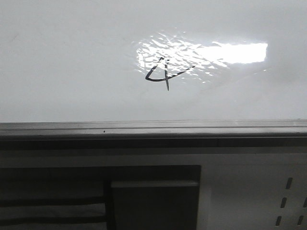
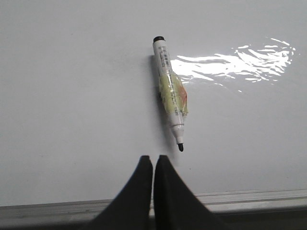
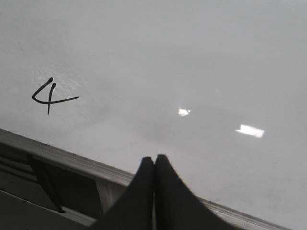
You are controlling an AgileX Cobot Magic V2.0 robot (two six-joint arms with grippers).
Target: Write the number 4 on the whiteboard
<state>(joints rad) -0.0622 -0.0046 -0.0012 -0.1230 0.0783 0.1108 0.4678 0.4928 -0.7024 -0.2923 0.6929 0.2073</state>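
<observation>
Right wrist view: number 4 (image 3: 50, 96) on whiteboard (image 3: 192, 57), well apart from right gripper (image 3: 154, 160) (both arms' jaws together).

One whiteboard (image 1: 72, 57), with one grey edge rail (image 1: 144, 128) along it. One number 4 (image 1: 163, 73) drawn on it, a single figure. One marker (image 2: 169, 91) lying on the board, uncapped, one black tip, one yellowish tape wrap around its barrel. One big rippled glare patch (image 1: 201, 55) in the front view; two small bright spots in the right wrist view. Two grippers: left gripper (image 2: 153, 160) and right gripper (image 3: 154, 160), two fingers each, pressed together. Five slots visible in the perforated panel (image 1: 288, 201).
</observation>
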